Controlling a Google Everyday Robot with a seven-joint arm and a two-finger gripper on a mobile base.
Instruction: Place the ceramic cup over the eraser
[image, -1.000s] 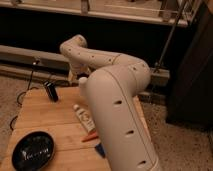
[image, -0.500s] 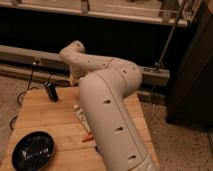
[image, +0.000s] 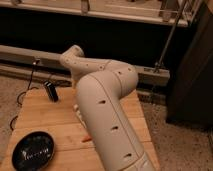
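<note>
Mostly, the view is filled by the robot's pale arm (image: 107, 115), which is bent over a wooden table (image: 45, 117). The gripper is hidden behind the arm's thick link, above the table's far side, so whether it is spread or closed cannot be told. The eraser (image: 50, 91) is stood upright near the far left edge, apart from the arm. The cup cannot be made out. A black dish (image: 33, 150) is set at the near left corner.
</note>
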